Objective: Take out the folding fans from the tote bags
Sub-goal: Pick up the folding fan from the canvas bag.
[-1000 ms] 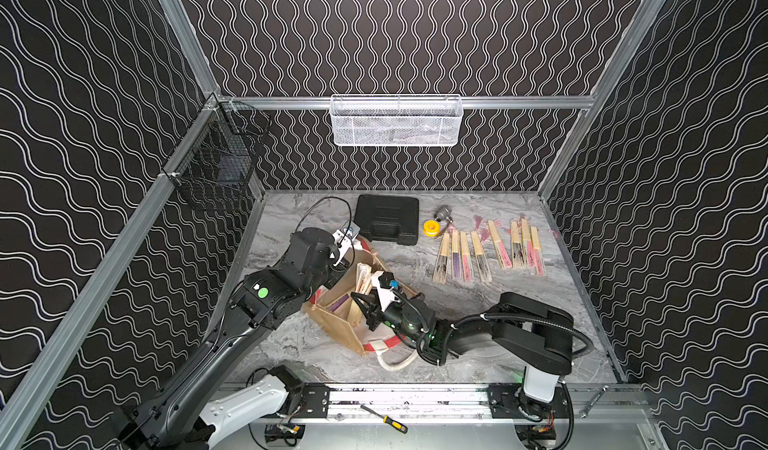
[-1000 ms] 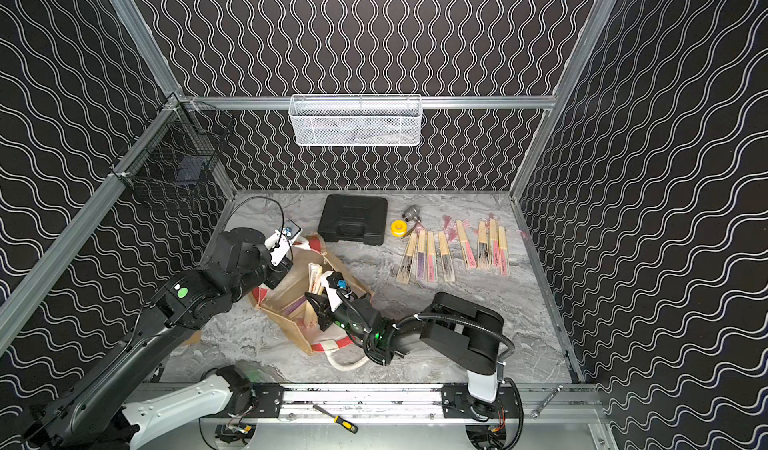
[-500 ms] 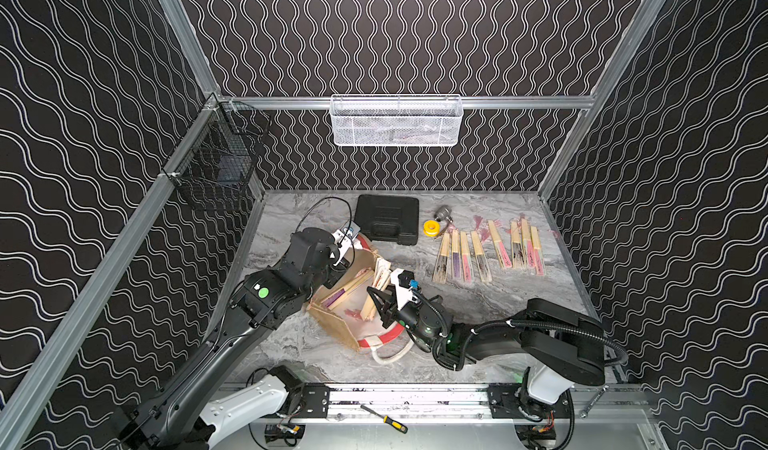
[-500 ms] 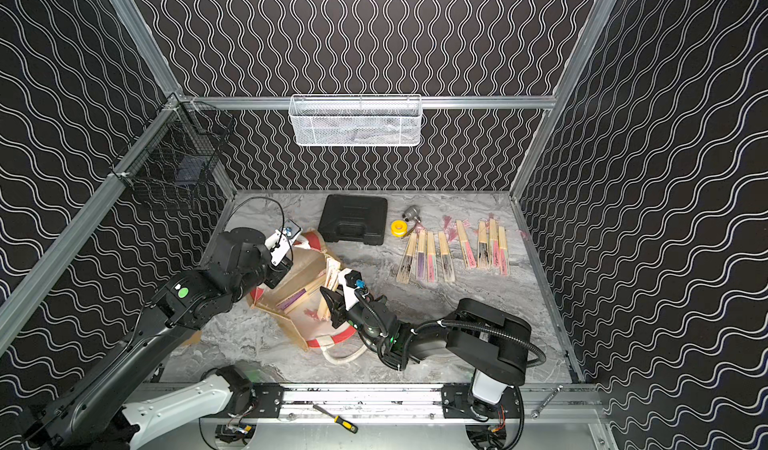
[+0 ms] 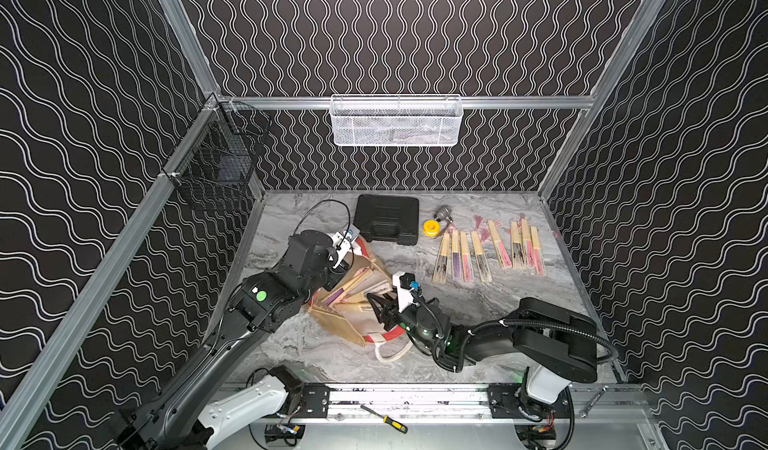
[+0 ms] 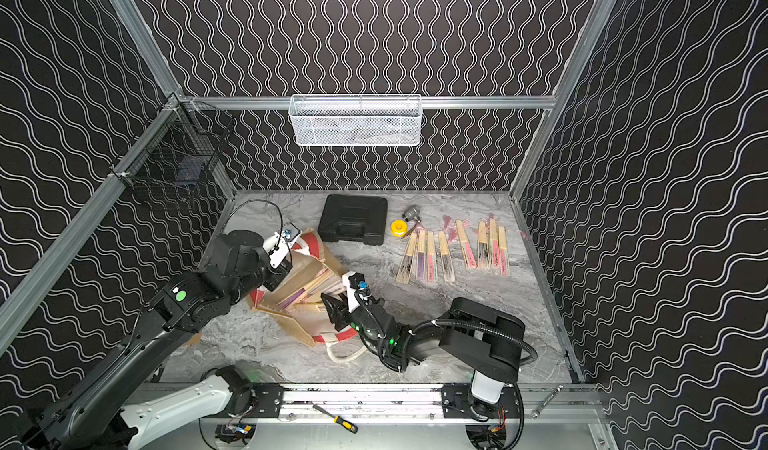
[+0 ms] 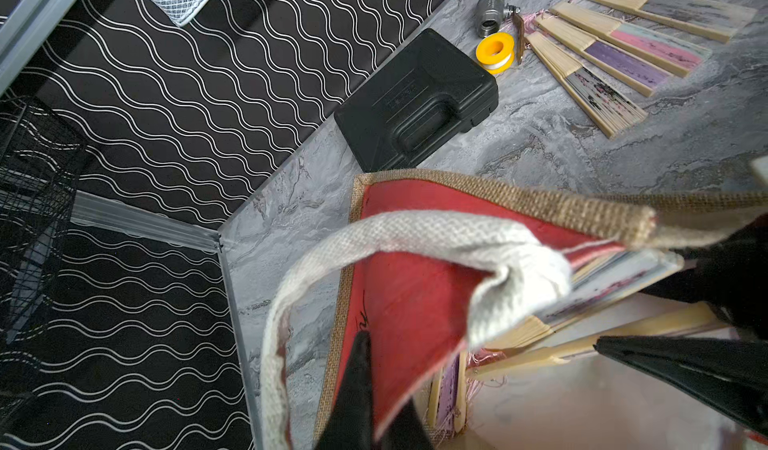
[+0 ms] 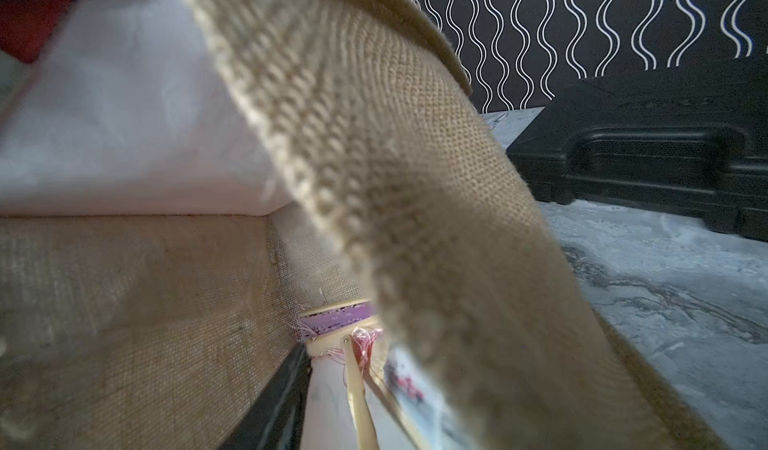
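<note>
The tote bag lies on its side with its mouth toward the right arm. My left gripper is shut on the bag's red side panel, beside the white handle. Several folding fans lie inside the bag. My right gripper is open at the bag's mouth, its fingers on either side of a bamboo fan. In the right wrist view the jute rim hides one finger. Several more fans lie in a row on the table at the back right.
A black plastic case, a yellow tape roll and a metal fitting sit behind the bag. A white mesh basket and a black wire basket hang on the walls. A screwdriver lies on the front rail.
My right gripper has opened its jaws inside the bag's mouth, and that arm's elbow has swung to the right. The left gripper has kept its hold on the bag.
</note>
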Available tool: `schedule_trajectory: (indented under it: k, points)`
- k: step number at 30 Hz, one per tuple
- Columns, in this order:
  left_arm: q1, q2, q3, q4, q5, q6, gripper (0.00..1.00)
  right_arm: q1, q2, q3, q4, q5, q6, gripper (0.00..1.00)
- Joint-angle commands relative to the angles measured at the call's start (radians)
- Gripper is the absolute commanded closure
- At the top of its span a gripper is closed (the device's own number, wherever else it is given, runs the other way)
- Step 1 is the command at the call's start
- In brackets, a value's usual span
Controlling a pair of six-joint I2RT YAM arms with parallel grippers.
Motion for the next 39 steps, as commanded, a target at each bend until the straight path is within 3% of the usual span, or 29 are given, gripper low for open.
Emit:
schedule_trajectory:
  k: [1, 7, 14, 23, 27, 39]
  points:
    - [0.001, -0.002, -0.004, 0.059, 0.007, 0.011, 1.00, 0.000, -0.017, 0.003, -0.014, 0.019, 0.008, 0.54]
    - [0.001, -0.008, -0.011, 0.059, 0.009, 0.011, 1.00, -0.001, -0.037, 0.017, -0.098, -0.005, 0.048, 0.76]
    - [0.001, -0.010, -0.019, 0.061, 0.019, 0.011, 1.00, -0.007, -0.041, -0.007, -0.051, -0.006, 0.051, 0.94]
    - [0.001, 0.018, 0.017, 0.037, -0.001, 0.007, 1.00, -0.007, -0.160, 0.016, -0.122, -0.071, 0.018, 0.97]
    - [0.000, 0.037, 0.061, 0.010, -0.025, 0.007, 1.00, -0.007, -0.277, 0.063, -0.297, -0.122, 0.004, 0.97]
    - [0.001, 0.107, 0.160, -0.046, -0.185, 0.032, 1.00, -0.007, -0.656, 0.168, -1.051, -0.300, -0.100, 0.97]
